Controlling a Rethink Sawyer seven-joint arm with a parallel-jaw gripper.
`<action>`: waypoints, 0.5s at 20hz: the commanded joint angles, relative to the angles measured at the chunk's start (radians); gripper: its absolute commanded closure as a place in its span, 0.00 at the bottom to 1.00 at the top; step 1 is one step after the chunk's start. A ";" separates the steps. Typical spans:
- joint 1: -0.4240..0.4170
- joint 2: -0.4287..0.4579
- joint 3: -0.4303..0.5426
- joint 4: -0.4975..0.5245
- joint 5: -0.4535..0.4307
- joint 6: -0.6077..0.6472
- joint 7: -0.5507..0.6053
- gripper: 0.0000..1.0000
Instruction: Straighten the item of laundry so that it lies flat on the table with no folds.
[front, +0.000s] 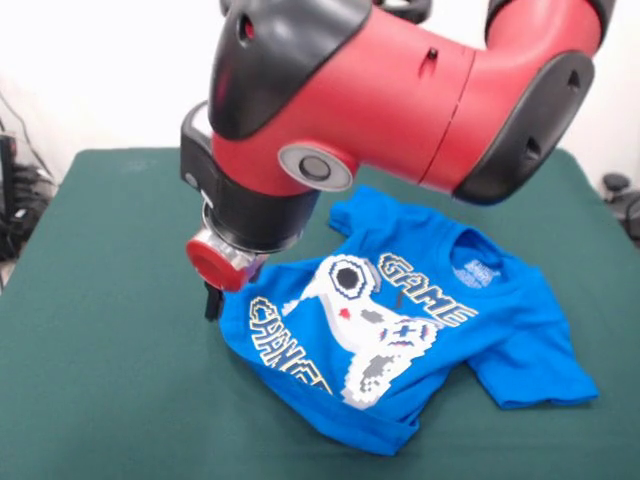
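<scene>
The item of laundry (500, 320), a bright blue T-shirt with a white game controller print and "GAME" lettering, lies print up on the dark green table (110, 380), right of centre. Its collar points to the back right. One sleeve spreads out at the right; the lower hem at the front looks bunched and turned under, cutting off the second word. My gripper (212, 302) hangs down under the red wrist, right at the shirt's left edge and well above the cloth. Only a dark tip of it shows. The bulky red arm hides part of the shirt's back left.
Dark cables and equipment (15, 205) stand off the table's left edge, and another dark object (622, 195) sits beyond the right edge. Green tabletop stretches wide to the left and front of the shirt.
</scene>
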 joint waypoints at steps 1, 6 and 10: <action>0.012 0.015 0.135 0.023 0.051 -0.071 -0.171 0.00; -0.002 0.027 0.148 0.034 0.050 -0.038 -0.176 0.00; -0.016 0.043 0.155 0.040 0.045 -0.009 -0.184 0.00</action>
